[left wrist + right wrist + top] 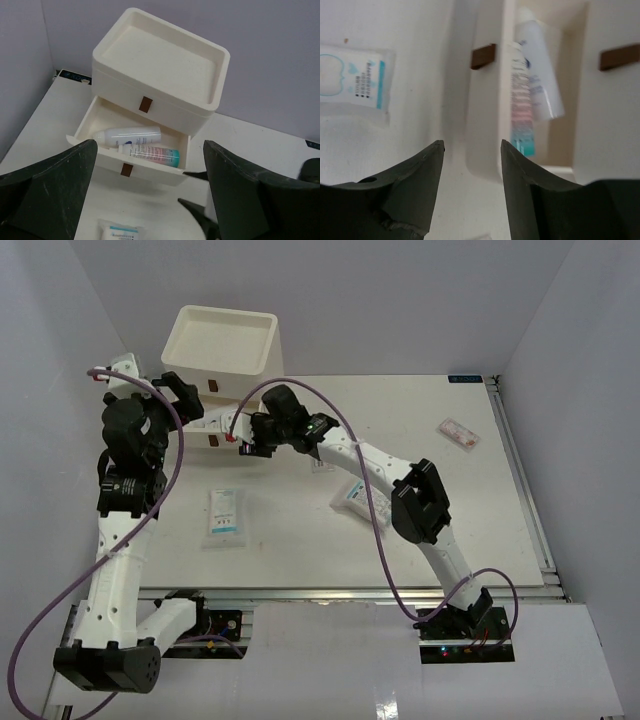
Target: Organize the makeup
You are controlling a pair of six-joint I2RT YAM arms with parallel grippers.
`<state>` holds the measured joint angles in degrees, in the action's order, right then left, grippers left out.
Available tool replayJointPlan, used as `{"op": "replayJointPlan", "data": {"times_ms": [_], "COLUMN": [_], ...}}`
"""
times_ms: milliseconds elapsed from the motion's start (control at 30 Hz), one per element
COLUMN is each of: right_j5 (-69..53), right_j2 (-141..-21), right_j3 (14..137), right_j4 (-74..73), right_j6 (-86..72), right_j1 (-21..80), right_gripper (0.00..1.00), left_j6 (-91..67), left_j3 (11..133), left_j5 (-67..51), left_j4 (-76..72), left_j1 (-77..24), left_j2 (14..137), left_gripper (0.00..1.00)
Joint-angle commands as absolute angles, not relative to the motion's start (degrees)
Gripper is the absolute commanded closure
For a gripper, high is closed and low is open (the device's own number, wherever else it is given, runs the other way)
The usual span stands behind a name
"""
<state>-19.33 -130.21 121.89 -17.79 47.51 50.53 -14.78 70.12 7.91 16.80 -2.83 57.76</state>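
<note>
The drawer box (222, 340) stands at the far-left corner of the counter (300, 550), its lower drawer (100, 117) pulled open toward the near edge. Two items are already stowed inside it, lying side by side along the drawer front: a white tube (132, 134) and a tube with a pink-and-teal end (154, 153). That looks like the finished part of the job.

Still out on the counter are a flat white-blue sachet pack (224, 517) toward the near-left area, a second sachet pack (358, 498) in the middle, partly under the right arm, and a small pink-white packet (458, 433) close to the right edge, well apart from the box. So roughly half the visible makeup remains to be put away, and the drawer is not yet closed.

The right gripper (471, 150) hangs just over the drawer's front wall with its jaws parted and nothing between them. The left gripper (185, 398) sits beside the box at the far-left corner, jaws spread wide and likewise empty, facing the open drawer.

A sachet pack seems the likely next pick, since one lies nearest the box.
</note>
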Motion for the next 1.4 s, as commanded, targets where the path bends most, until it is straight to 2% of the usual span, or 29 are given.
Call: {"op": "replayJointPlan", "data": {"times_ms": [0, 133, 233, 367, 500, 633, 867, 1000, 1367], "right_j5": [-19.8, -24.4, -28.6, -29.9, -29.3, -31.0, -25.9, -21.8, -21.3], "right_j2": [-123.1, -124.1, -126.6, -130.4, -134.7, -137.6, -142.6, -144.6, -146.4], "right_j3": [123.0, 126.0, 131.2, 136.1, 140.6, 140.9, 139.9, 139.7, 138.5], "right_j4": [-11.6, -9.8, -8.5, -4.2, 1.8, 6.0, 15.6, 20.8, 20.4], "right_j6": [44.6, 43.0, 41.2, 39.3, 37.5, 36.9, 36.9, 38.1, 43.0], "right_j1": [45.7, 42.7, 41.5, 41.4, 41.4, 41.6, 42.1, 42.2, 42.3], "right_gripper": [0.34, 0.21, 0.16, 0.08, 0.01, 0.06, 0.03, 0.02, 0.02], "left_j6": [-22.7, -30.1, -37.2, -42.7, -44.8, -46.5, -51.9, -53.3, -54.2], "left_j3": [66.4, 62.3, 57.6, 51.5, 47.8, 42.7, 34.5, 33.8, 33.0], "left_j5": [6.8, -5.9, -17.0, -24.4, -26.9, -28.4, -29.7, -29.4, -27.7], "left_j4": [19.1, 18.1, 15.0, 11.1, 9.0, 6.0, -4.1, -7.7, -11.5], "left_j1": [1.8, 7.6, 12.1, 15.4, 17.3, 18.4, 19.3, 19.3, 19.3], "left_j2": [56.6, 57.8, 59.4, 59.6, 58.8, 59.8, 65.0, 68.6, 74.4], "left_gripper": [0.02, 0.02, 0.02, 0.02, 0.02, 0.02, 0.08, 0.10, 0.12]}}
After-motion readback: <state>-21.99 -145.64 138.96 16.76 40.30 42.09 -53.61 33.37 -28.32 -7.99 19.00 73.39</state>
